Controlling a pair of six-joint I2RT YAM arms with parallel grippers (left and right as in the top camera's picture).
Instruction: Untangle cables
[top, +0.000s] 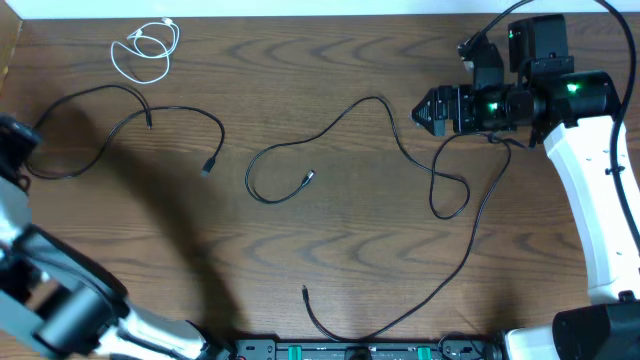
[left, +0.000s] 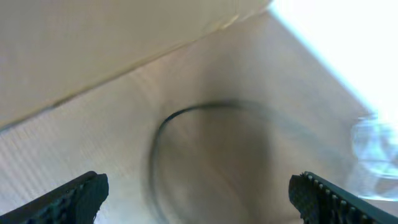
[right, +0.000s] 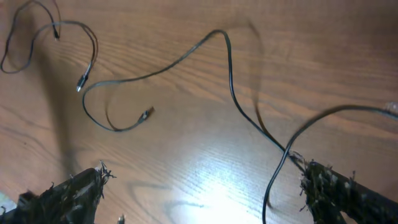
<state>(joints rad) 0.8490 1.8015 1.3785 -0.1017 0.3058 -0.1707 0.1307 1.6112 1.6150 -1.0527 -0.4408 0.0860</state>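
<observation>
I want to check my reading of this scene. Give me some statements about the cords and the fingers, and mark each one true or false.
1. The white cord lies coiled by itself, touching no black cord. True.
2. The right gripper has its fingers shut on a black cord. False: its fingers stand open.
3. The left gripper has its fingers wide apart, gripping nothing. True.
4. The white cord lies right beside the right gripper. False: it lies at the far left of the table, on the side away from that gripper.
</observation>
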